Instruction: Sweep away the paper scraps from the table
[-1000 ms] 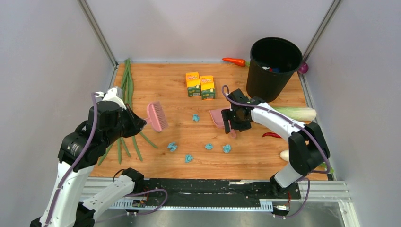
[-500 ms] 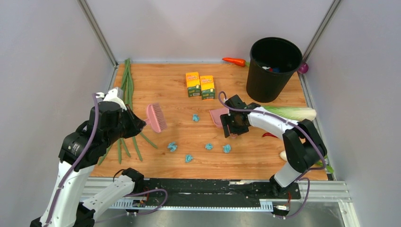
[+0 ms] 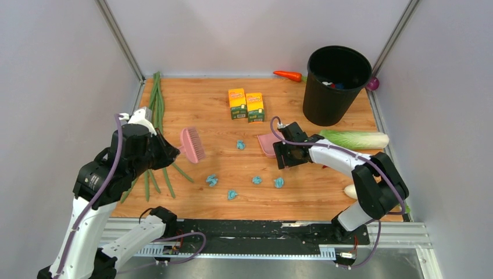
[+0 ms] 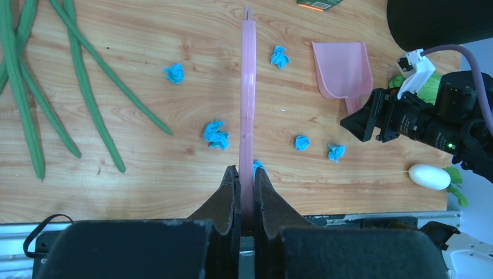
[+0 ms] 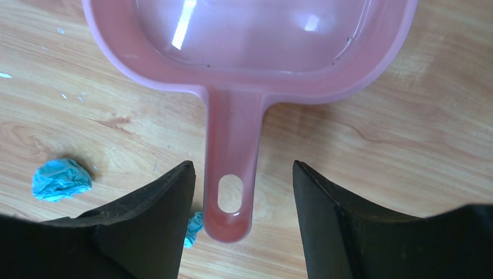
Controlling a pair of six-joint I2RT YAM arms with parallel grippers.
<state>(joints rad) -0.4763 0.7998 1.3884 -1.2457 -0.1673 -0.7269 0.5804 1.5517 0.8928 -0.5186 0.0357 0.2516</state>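
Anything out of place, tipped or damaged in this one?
Only the mess itself: several crumpled blue paper scraps lie scattered across the middle of the table. The black bin stands upright, and nothing looks spilled or broken.

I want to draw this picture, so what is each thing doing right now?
left fingers, shut on the brush handle.
brush, gripped by its handle.
right fingers, open, either side of the dustpan handle, not squeezing it.
dustpan, lying on the table, empty.
paper scraps, crumpled, loose on the table.
bin, upright, open on top.
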